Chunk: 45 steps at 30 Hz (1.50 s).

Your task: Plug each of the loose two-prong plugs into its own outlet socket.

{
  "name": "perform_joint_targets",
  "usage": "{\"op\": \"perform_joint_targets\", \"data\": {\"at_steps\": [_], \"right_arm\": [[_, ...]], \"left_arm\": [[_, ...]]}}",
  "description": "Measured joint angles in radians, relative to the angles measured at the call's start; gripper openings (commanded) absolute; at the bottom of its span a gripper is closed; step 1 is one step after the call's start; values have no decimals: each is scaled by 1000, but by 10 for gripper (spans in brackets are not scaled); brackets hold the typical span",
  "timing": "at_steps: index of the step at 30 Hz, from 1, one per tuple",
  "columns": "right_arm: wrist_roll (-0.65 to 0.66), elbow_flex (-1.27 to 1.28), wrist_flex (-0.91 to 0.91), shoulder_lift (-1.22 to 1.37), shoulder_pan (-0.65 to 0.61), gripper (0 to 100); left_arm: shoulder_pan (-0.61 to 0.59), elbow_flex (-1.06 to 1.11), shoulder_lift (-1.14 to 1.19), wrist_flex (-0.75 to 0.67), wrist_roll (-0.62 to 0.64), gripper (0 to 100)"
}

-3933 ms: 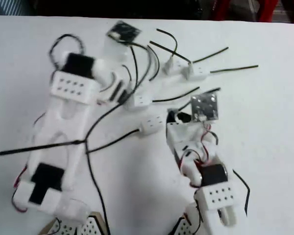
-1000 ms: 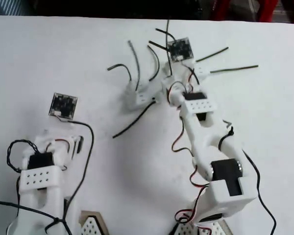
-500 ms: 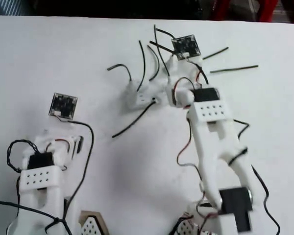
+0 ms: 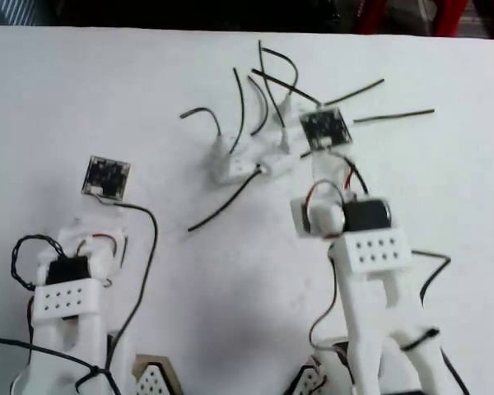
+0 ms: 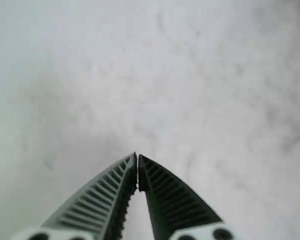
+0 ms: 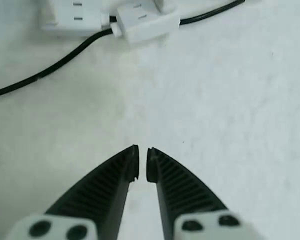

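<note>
A white outlet socket block point(image 4: 229, 169) lies mid-table with a second white socket block beside it, black cables trailing off both. In the right wrist view the socket block point(image 6: 72, 17) shows two slots, and the block beside it is slotted too, with a plug standing on its top; whether the prongs are in is hidden. My right gripper point(image 6: 141, 161) is shut and holds nothing, a short way in front of that pair over bare table. My left gripper point(image 5: 137, 165) is shut and holds nothing, low over bare table at the front left.
Several loose black cables point(image 4: 263, 82) fan out behind the sockets, two more point(image 4: 393, 115) toward the back right. The left arm point(image 4: 66, 296) is folded at the front left, the right arm point(image 4: 370, 271) at the front right. The white table point(image 4: 445, 197) has free room on both sides.
The right arm has pulled back from the plug cluster toward the front edge. The left arm, stretched out to the cluster at first, has stayed folded at the front left for the last second.
</note>
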Motion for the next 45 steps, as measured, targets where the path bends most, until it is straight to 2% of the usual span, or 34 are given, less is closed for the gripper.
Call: {"op": "perform_joint_targets", "data": {"at_steps": [5, 12, 19, 26, 30, 35, 45], "right_arm": [[0, 150, 0, -169, 2, 27], [0, 334, 0, -416, 2, 27], [0, 493, 0, -684, 2, 27], [0, 680, 0, -976, 2, 27], [0, 792, 0, -1126, 0, 27], [0, 907, -35, -1119, 0, 28], [-2, 937, -32, -1128, 15, 28]], "left_arm": [[0, 11, -58, 0, 0, 22], [0, 166, -364, 0, 0, 22], [0, 232, -658, 137, 0, 22], [55, 348, -870, 155, 0, 23], [57, 364, -896, 155, 0, 24], [57, 379, -898, 160, 0, 24], [57, 381, -898, 334, 0, 24]]}}
